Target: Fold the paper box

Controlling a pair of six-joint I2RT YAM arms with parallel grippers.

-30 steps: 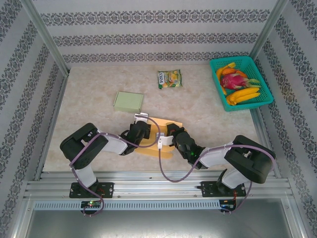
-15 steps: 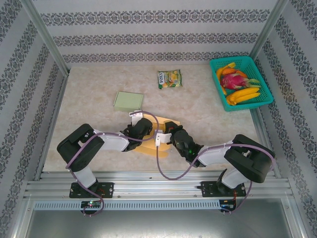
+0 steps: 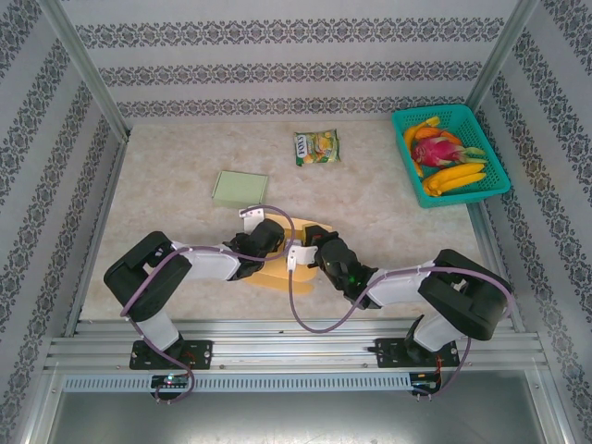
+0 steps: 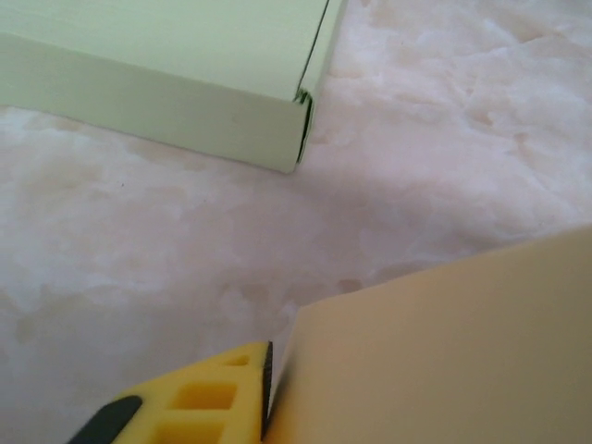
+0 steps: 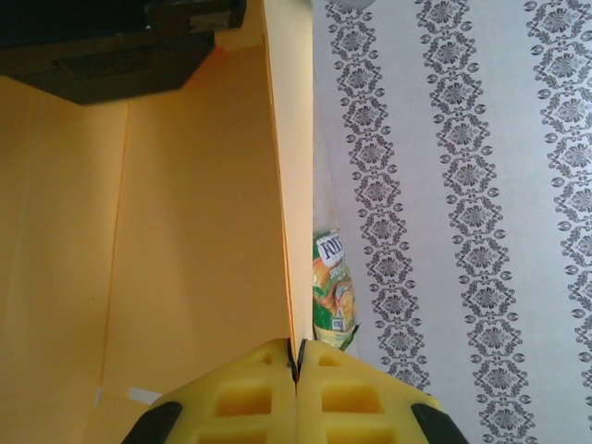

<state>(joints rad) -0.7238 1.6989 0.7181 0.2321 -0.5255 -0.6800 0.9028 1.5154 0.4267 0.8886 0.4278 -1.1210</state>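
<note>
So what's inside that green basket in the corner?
Fruit: a pink dragon fruit in the middle of the basket, with yellow pieces, bananas perhaps, around it. The fruit covers part of the basket floor, so anything beneath is hidden.

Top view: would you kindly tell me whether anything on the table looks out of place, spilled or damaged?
Nothing stands out. The green box and snack bag lie flat, the fruit sits inside the basket, and nothing is spilled. One flap of the paper stands upright, pinched in the right claw.
</note>
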